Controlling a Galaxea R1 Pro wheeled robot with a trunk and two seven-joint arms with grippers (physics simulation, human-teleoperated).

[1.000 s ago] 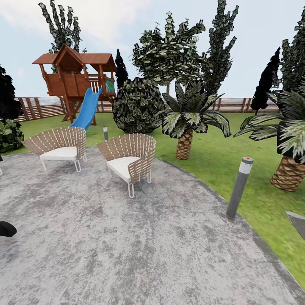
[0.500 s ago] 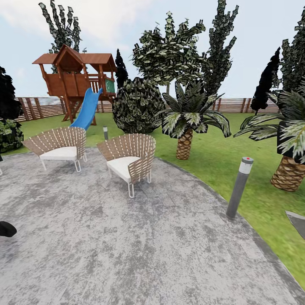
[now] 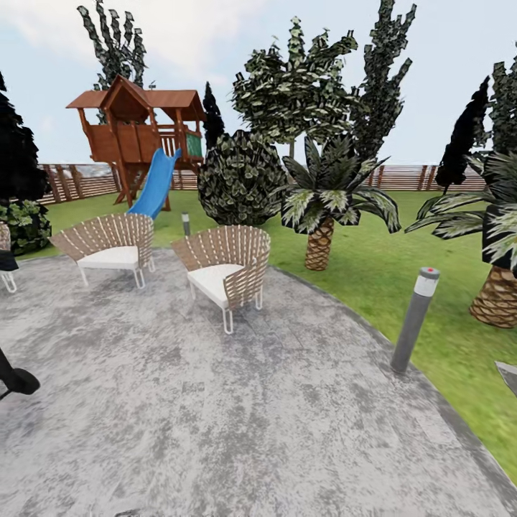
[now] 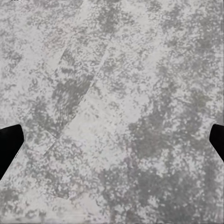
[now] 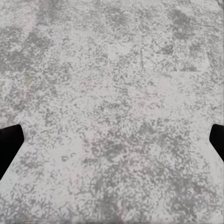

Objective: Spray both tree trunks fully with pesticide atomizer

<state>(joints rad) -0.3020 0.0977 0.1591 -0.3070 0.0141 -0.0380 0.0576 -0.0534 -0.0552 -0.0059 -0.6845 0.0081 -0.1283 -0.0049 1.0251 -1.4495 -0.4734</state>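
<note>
The pesticide atomizer is out of view. Ahead lies the garden's lawn (image 3: 373,251) with its brown slat fence (image 3: 409,177). Tall leafy crowns (image 3: 298,79) rise behind a round shrub (image 3: 240,179), and the tree trunks are hidden. My left gripper (image 4: 112,144) is open over mottled grey paving, its dark fingertips (image 4: 9,144) wide apart with nothing between them. My right gripper (image 5: 112,144) is open over the same paving, also with nothing in it. A dark object pokes in at the head view's left edge.
Two slatted chairs (image 3: 226,269) (image 3: 111,248) stand on the grey patio (image 3: 215,416). A grey lamp post (image 3: 415,319) marks the patio's edge. Two short palms (image 3: 323,208) (image 3: 499,287) grow on the grass. A wooden play tower with a blue slide (image 3: 136,136) stands at the back left.
The whole head view has shifted a little right, so the camera has moved. More of the dark object shows at the left edge.
</note>
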